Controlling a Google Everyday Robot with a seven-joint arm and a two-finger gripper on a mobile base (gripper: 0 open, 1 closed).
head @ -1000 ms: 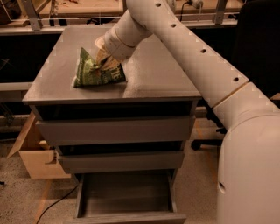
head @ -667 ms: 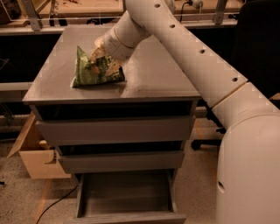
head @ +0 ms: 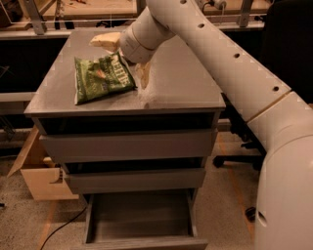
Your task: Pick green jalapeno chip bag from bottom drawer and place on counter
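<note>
The green jalapeno chip bag (head: 102,78) lies flat on the left part of the grey counter (head: 186,80). My gripper (head: 123,57) is open just behind and to the right of the bag. One pale finger (head: 105,41) points left beyond the bag's far edge. The other finger (head: 143,74) hangs down beside the bag's right edge. Neither finger holds the bag. The bottom drawer (head: 139,222) is pulled open below and shows only its bare grey floor. My white arm comes in from the upper right.
Two slimmer grey drawers (head: 129,146) are closed above the open one. A cardboard box (head: 36,178) sits on the floor to the left. A tan wooden bench (head: 98,7) runs behind the cabinet. A black chair (head: 288,53) stands at the right.
The gripper was partly closed on the bag's upper edge. It has since opened and let go, and the bag has settled flat on the counter.
</note>
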